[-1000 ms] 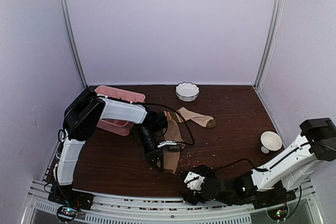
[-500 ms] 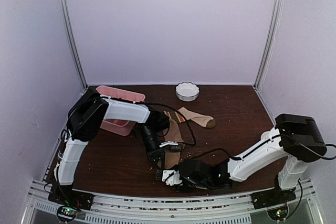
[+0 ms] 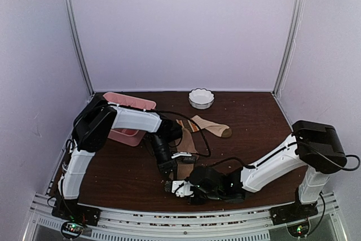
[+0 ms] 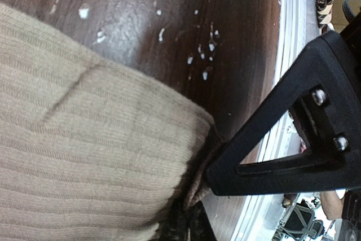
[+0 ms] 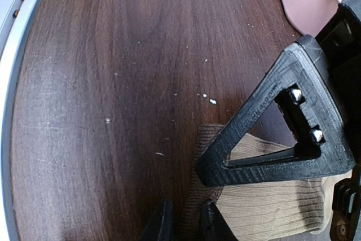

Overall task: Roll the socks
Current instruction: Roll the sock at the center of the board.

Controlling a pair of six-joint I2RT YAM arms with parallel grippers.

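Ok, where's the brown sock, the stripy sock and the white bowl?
brown sock (image 4: 84, 156): left wrist view, ribbed middle.
stripy sock (image 3: 210, 126): top external view, foot part.
white bowl (image 3: 201, 104): top external view, outer wall.

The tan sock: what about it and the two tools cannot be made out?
Top external: the left tool and right tool cover the near end of the tan sock; grips too small.
Left wrist: picture edges cut off most of the sock and the lower finger.
Right wrist: bottom edge cuts the lower fingers; whether this tool holds the sock is unclear.
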